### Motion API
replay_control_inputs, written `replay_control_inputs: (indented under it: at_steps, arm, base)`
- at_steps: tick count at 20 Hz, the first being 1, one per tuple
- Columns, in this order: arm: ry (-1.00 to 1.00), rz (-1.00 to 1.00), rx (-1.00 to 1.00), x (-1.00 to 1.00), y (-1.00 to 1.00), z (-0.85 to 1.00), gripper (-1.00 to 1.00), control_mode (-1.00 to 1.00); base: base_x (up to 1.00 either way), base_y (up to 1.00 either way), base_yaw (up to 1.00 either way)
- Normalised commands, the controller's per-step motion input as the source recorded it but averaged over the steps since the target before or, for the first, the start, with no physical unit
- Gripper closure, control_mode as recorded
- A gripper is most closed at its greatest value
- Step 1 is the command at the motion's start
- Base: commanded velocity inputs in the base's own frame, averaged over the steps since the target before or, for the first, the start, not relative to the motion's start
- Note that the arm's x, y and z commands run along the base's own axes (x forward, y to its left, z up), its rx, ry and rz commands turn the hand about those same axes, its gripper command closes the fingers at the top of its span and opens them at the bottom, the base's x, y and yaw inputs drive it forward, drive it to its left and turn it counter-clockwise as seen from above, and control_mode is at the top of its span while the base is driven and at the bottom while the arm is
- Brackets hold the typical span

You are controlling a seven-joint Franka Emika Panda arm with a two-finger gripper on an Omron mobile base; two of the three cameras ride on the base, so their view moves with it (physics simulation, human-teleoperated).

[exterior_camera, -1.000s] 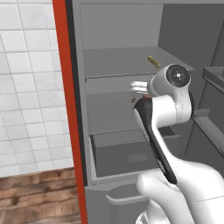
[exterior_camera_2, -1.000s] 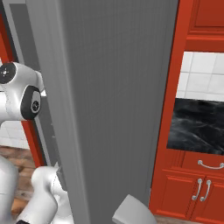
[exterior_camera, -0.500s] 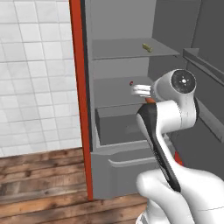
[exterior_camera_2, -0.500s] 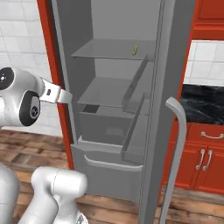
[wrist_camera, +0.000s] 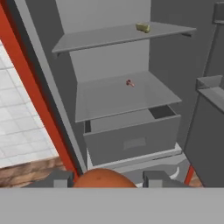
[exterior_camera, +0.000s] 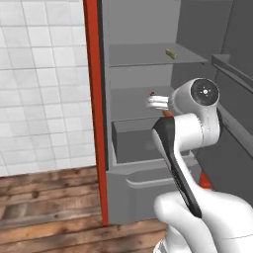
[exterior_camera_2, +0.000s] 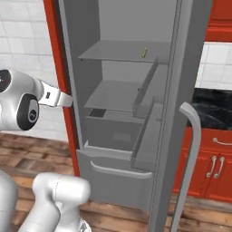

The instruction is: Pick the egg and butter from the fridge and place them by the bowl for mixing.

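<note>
The orange-brown egg sits between my two dark fingertips at the bottom of the hand view, with my gripper shut on it. The hand is in front of the open grey fridge, outside its shelves. The pale olive-yellow butter lies on the top shelf, also seen as the butter and the butter in the base views. My white hand is level with the middle shelf. The bowl is out of view.
A small red-and-white item lies on the middle shelf above the grey drawer, which stands pulled out. The open fridge door with its handle stands on the right. Red cabinets lie beyond it, a tiled wall to the left.
Both base views have shifted: the base has moved, so the fridge now looks farther off and its inside shows in the right base view. The hand stays in front of the shelves.
</note>
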Motion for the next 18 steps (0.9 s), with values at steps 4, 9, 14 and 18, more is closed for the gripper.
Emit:
replay_control_inputs:
  at_steps: [4, 9, 14, 18]
  arm:
    - [0.0, 0.0, 0.0, 0.0, 0.0, 0.0, 1.0, 1.0]
    - [0.0, 0.0, 0.0, 0.0, 0.0, 0.0, 1.0, 1.0]
    - [0.0, 0.0, 0.0, 0.0, 0.0, 0.0, 1.0, 1.0]
    - [0.0, 0.0, 0.0, 0.0, 0.0, 0.0, 1.0, 1.0]
  base:
    - [-0.89, 0.79, -0.55]
    - [-0.16, 0.63, 0.64]
    - [0.0, 0.33, 0.95]
    - [0.0, 0.25, 0.98]
